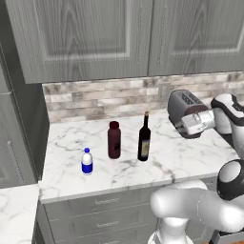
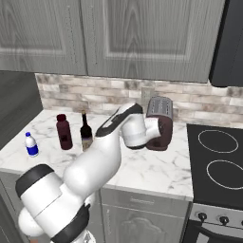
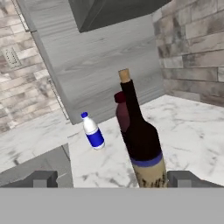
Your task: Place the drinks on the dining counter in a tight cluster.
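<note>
You have the fingers [image 3: 112,178] spread wide, still some way short of the wine bottle [image 3: 142,144], and nothing is pinched yet. The step in hand looks like the approach to grasp this first drink.

Take the wine bottle as your landmark. It stands upright on the marble desk [image 1: 181,157] under the wall cabinets, not on the dining counter. The maroon bottle [image 1: 114,139] stands just beside it on the side away from the toaster [image 1: 187,110], apart from it. The water bottle [image 1: 86,161] stands farther out on that same side and nearer the desk's front edge. The toaster sits on the other side of the wine bottle, back toward the brick wall.

In the hand view the wine bottle's lower body with its label sits between the fingertips, slightly off centre. Even that out before closing, so that neither finger strikes first and tips it. Grip the wide body, not the slim neck; the bottle is tall and likely top-heavy, so a low, square hold should carry it more steadily. The maroon bottle stands close behind the wine bottle along your line of approach, so stop the advance before the fingers reach it. Lift straight up before you swing away.
</note>
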### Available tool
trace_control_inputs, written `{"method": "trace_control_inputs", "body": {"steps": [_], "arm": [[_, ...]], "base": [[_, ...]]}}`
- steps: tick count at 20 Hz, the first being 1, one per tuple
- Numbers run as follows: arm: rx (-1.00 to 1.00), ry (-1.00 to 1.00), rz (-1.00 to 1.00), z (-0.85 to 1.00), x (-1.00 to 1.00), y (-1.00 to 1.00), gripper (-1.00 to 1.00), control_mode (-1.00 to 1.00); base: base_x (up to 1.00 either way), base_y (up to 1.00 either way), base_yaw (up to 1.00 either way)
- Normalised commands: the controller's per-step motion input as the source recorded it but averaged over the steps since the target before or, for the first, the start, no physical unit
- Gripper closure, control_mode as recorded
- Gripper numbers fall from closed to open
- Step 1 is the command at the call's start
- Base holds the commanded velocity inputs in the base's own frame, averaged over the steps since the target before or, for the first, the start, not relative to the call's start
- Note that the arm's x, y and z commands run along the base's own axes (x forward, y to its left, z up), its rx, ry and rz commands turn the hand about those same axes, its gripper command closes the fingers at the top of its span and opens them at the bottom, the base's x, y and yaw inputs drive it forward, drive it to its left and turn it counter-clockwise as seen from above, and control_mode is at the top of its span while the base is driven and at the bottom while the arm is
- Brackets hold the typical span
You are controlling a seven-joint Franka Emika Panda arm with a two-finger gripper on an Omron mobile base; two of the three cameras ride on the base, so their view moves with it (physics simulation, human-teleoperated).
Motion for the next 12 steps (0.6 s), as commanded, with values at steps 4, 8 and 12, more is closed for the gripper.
{"method": "trace_control_inputs", "body": {"steps": [4, 8, 12], "arm": [[0.00, -0.06, 0.00, -0.01, 0.00, 0.07, -1.00, -1.00], [0.00, -0.09, 0.00, -0.12, 0.07, 0.06, -1.00, -1.00], [0.00, -0.04, 0.00, -0.20, 0.29, 0.04, -1.00, -1.00]], "base": [[0.00, 0.00, 0.00], [0.00, 0.00, 0.00], [0.00, 0.00, 0.00]]}}
